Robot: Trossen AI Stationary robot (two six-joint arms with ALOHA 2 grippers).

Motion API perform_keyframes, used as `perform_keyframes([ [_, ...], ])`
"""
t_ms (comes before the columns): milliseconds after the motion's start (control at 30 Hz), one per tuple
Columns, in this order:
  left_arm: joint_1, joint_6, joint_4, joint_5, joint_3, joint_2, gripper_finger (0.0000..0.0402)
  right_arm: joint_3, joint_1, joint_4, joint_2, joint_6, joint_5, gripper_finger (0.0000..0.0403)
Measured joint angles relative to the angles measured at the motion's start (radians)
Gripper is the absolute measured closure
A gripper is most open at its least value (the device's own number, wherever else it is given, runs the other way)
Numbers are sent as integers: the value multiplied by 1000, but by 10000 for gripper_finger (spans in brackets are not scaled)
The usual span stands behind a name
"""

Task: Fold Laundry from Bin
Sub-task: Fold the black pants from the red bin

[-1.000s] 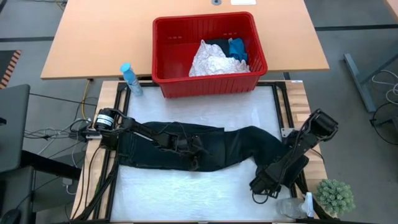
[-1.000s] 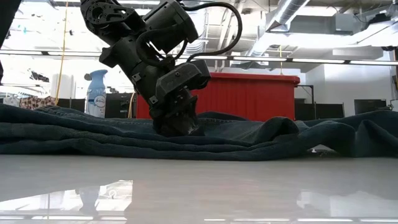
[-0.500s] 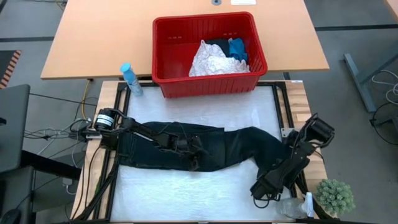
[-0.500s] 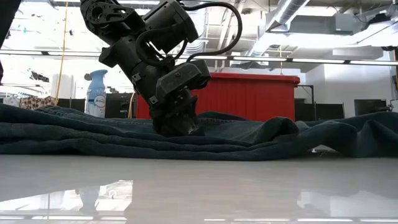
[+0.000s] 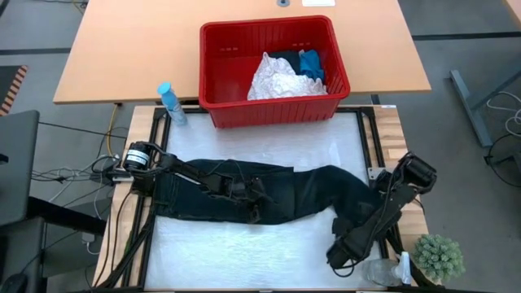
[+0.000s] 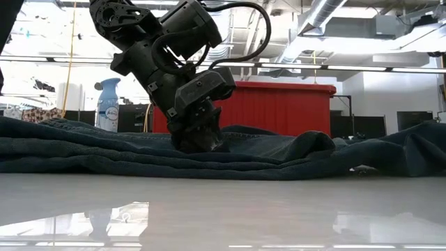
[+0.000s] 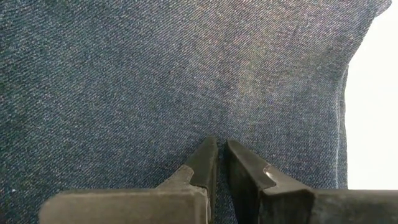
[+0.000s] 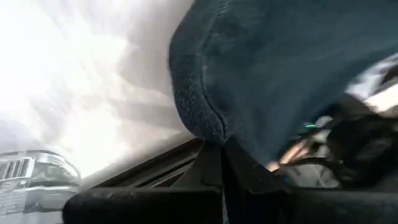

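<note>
High view first: we find a dark denim garment [image 5: 269, 194] laid lengthwise across the white work surface [image 5: 244, 248], with bare surface showing along its near side and a narrower band between it and the bin [image 5: 273, 65]. The bin sits at the far edge of the surface, touching the tan table [image 5: 130, 41] behind, and holds a white crinkled item [image 5: 277, 81], a small blue one [image 5: 312, 63] and a dark one beneath. The left gripper [image 5: 254, 198] rests pressed on the middle of the garment; in the left wrist view its fingers [image 7: 205, 163] stand nearly together with cloth under the tips [image 7: 217, 155], so we record it closed on the denim. The right gripper [image 5: 342, 252] is low at the near right corner of the surface; the right wrist view shows its fingers [image 8: 208, 163] shut on the garment's folded edge [image 8: 199, 118]. A spray bottle [image 5: 171, 103] stands beside the bin's left corner; a small plant [image 5: 440, 256] and a clear container [image 5: 383, 273] crowd the near right corner, close to the right arm. Low view shows the garment's edge lying flat on the surface.
</note>
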Motion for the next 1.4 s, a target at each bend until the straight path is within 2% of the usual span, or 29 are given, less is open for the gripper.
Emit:
perform_keyframes([
  [200, 0, 1, 1, -3, 0, 0, 375, 130, -38, -36, -44, 28, 193, 384],
  [500, -3, 2, 0, 0, 0, 0, 375, 304, -166, -32, -141, 63, 496, 385],
  [733, -21, 3, 5, -12, 1, 0, 375, 472, -259, -33, -159, -65, 687, 385],
  [967, -24, 8, 17, -22, 0, 0, 375, 625, -329, 67, -159, -290, 742, 385],
  [1233, -25, 51, 50, -28, 0, 1, 375, 692, -366, 405, -159, -616, 745, 385],
  [1400, -25, 64, 64, -28, -1, 3, 375, 700, -380, 542, -159, -726, 740, 385],
])
